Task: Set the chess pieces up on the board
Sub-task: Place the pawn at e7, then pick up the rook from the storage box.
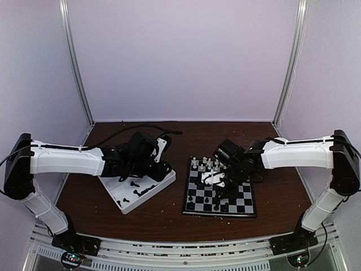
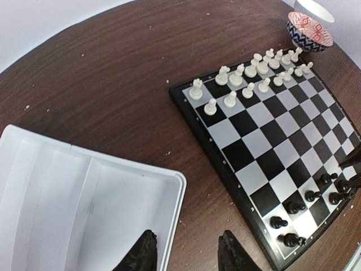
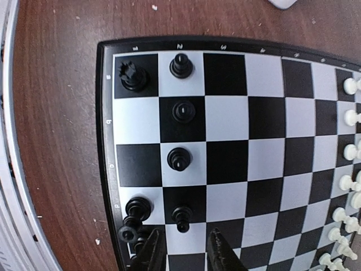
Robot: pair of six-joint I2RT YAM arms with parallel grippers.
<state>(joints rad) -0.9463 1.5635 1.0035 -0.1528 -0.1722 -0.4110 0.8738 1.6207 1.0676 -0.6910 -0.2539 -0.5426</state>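
Nearest the right wrist camera, the right gripper (image 3: pixel 186 254) hangs low over the board (image 3: pixel 265 113), its jaws a little apart with nothing between them. A black pawn (image 3: pixel 181 217) stands just beyond the tips, so this arm appears to be working along the pawn row. The black chess pieces (image 3: pixel 179 159) stand in two lines at this end, with a rook (image 3: pixel 133 76) in the corner square and gaps beside it, facing the white pieces (image 3: pixel 350 152) ranked at the far end. The left gripper (image 2: pixel 186 257) hovers at a corner of the tray (image 2: pixel 56 197), jaws about half open and empty, seemingly placed to fetch another piece. Only the top view shows the loose black pieces (image 1: pixel 137 187) lying in the tray. Only the left wrist view shows a patterned bowl (image 2: pixel 310 31) on the counter (image 2: pixel 113 84) beyond the board.
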